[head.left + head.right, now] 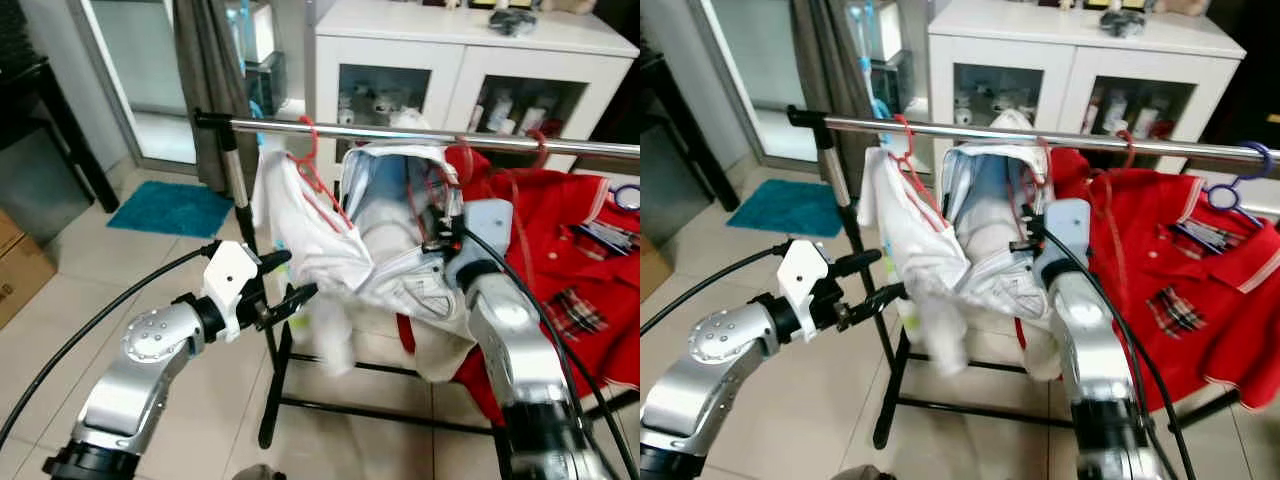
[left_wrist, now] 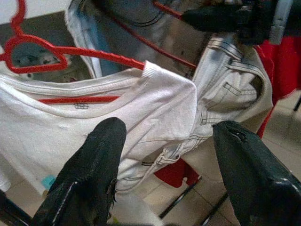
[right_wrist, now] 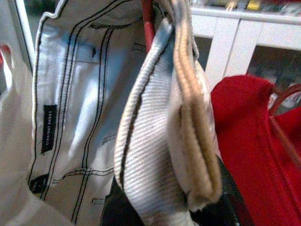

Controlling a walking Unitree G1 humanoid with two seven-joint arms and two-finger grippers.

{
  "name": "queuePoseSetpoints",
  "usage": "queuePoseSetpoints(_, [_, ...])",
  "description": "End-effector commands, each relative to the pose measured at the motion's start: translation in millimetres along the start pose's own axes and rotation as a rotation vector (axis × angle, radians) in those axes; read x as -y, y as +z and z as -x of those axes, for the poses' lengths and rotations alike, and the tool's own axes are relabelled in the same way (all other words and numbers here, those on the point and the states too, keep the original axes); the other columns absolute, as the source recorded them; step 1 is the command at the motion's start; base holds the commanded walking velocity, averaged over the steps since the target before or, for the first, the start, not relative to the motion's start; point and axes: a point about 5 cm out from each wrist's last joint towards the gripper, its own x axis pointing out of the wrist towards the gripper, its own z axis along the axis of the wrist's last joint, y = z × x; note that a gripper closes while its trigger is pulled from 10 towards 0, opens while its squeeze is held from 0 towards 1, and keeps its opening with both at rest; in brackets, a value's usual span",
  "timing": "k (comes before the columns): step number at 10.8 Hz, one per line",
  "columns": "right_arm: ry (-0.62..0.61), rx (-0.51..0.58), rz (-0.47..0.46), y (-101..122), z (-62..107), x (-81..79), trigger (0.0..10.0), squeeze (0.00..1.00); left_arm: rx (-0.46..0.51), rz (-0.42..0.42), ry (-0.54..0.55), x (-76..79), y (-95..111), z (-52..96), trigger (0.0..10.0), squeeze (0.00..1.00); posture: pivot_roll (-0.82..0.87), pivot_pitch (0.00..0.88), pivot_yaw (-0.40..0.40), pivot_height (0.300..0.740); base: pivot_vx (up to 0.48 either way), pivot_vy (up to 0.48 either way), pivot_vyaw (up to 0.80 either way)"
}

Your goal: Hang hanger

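A metal clothes rail (image 1: 420,135) carries red hangers (image 1: 310,165) with white garments (image 1: 310,240) and a red shirt (image 1: 570,270).

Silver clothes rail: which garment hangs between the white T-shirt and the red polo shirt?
On the silver clothes rail, a pale light-wash denim garment hangs between the white T-shirt and red polo shirt, seen in both eye views.

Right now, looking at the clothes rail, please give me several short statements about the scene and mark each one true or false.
1. The left gripper has open jaws. True.
2. The white T-shirt hangs on a blue hanger. False: its hanger is red.
3. A red polo shirt hangs on the rail. True.
4. The right gripper hangs idle by the floor. False: it is raised at the light garment on the rail.
5. The floor mat is red. False: it is teal.
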Motion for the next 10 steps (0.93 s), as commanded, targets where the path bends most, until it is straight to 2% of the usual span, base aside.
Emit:
queuePoseSetpoints(1, [0.019,0.031,0.018,15.4,-10.2,-1.5,10.0,0.00,-0.011,-0.006,-0.018,1.3,0.3,0.7,10.0,0.00,-0.02,0.000,0.032,0.740,0.000,0.000,0.00])
queuePoseSetpoints(3, [0.039,-0.025,0.063,15.5,-23.1,-1.0,10.0,0.00,-0.037,-0.014,-0.015,-0.1,-2.9,1.6,10.0,0.00,-0.02,0.000,0.034,0.740,0.000,0.000,0.00])
queuePoseSetpoints(5, [0.028,-0.058,0.069,17.8,-32.6,3.9,10.0,0.00,-0.059,-0.015,-0.029,1.1,-5.7,2.5,10.0,0.00,-0.01,0.000,0.033,0.740,0.000,0.000,0.00])
queuePoseSetpoints(8, [-0.002,-0.061,0.029,24.8,-43.0,10.3,10.0,0.00,-0.058,-0.015,-0.045,2.8,-5.6,3.1,10.0,0.00,-0.01,0.000,0.033,0.740,0.000,0.000,0.00])
queuePoseSetpoints(10, [-0.010,-0.085,-0.015,25.9,-49.9,10.9,10.0,0.00,-0.020,-0.009,-0.070,5.8,-1.2,1.8,10.0,0.00,-0.02,0.000,0.036,0.740,0.000,0.000,0.00])
